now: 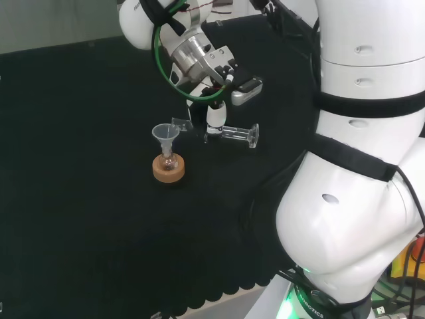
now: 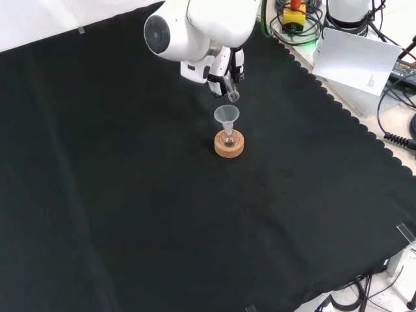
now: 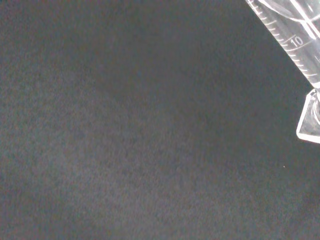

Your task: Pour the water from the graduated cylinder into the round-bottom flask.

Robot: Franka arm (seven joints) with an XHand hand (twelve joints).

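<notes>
In the head view the hand (image 1: 214,116) is curled round a clear graduated cylinder (image 1: 236,133), which lies almost level in the air. Its foot points right and its spout reaches left, just above a clear funnel (image 1: 165,134). That funnel sits in the neck of a small round-bottom flask (image 1: 167,161), and the flask rests on a cork ring (image 1: 169,171). In the front view the hand (image 2: 227,68) hangs over the funnel (image 2: 227,115), with the cylinder (image 2: 233,95) mouth close above its rim. The flask (image 2: 228,138) and cork ring (image 2: 229,148) stand below. The wrist view shows the cylinder (image 3: 292,42) with its scale marks and foot.
Black cloth (image 1: 86,219) covers the bench around the stand. The arm's white links (image 1: 358,166) stand at the right of the head view. Beyond the cloth's scalloped edge in the front view lie cables and a white sheet (image 2: 354,58).
</notes>
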